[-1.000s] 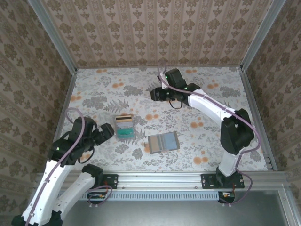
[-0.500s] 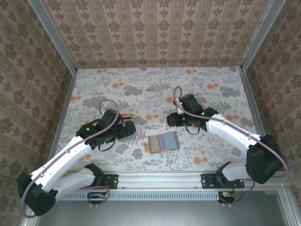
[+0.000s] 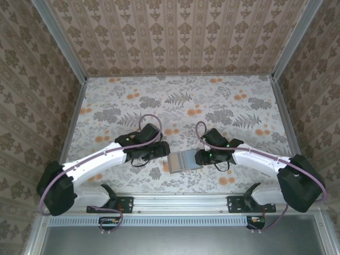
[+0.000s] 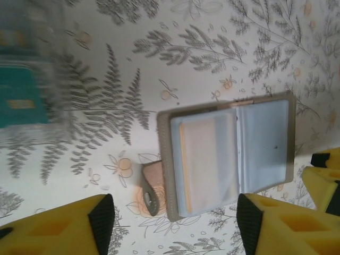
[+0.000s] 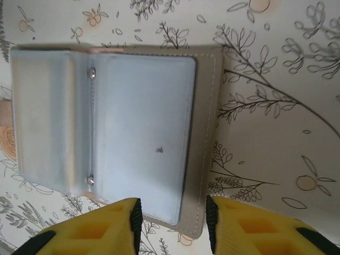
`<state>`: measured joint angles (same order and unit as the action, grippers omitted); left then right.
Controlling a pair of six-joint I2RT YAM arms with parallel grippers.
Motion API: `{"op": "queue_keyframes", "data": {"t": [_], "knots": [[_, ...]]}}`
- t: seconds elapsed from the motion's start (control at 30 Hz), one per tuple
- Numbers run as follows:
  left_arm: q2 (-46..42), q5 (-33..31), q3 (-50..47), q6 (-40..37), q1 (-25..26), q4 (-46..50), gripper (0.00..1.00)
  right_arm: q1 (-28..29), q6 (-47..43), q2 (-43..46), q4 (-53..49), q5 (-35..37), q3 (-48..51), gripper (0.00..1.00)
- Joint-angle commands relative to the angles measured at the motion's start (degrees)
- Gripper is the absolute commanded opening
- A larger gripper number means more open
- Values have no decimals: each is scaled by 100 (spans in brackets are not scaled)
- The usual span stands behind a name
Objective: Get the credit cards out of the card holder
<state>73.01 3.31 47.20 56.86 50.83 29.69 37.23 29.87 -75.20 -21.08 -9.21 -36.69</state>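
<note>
As the holder (image 3: 184, 160) lay open low in the middle of the top view, I had a claw at each end: the left claw (image 3: 162, 150) just off its left end, the right claw (image 3: 201, 157) at its right end. In the left wrist view the left claw (image 4: 175, 226) stood wide apart and empty, with the holder (image 4: 228, 154) just above the gap. The right claw (image 5: 172, 226) stood less far apart, and the holder's (image 5: 133, 133) lower edge reached into its gap; I could not tell whether they touched. From above, the holder's long axis ran left to right, lining up. In the left wrist view a tan card (image 4: 204, 159) sat in its left panel.
</note>
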Motion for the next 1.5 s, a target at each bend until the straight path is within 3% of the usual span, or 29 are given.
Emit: {"op": "queue_keyframes", "data": {"t": [0.0, 0.07, 0.57, 1.47], "knots": [[299, 294, 56, 16, 184, -343, 57, 81, 156, -146, 301, 183, 115, 39], [506, 382, 111, -43, 267, -415, 52, 91, 215, -235, 397, 200, 190, 37], [1340, 671, 5, -298, 297, -795, 45, 368, 718, -232, 957, 200, 610, 34], [1820, 1099, 168, -557, 320, -1354, 43, 407, 749, -373, 907, 183, 557, 34]]}}
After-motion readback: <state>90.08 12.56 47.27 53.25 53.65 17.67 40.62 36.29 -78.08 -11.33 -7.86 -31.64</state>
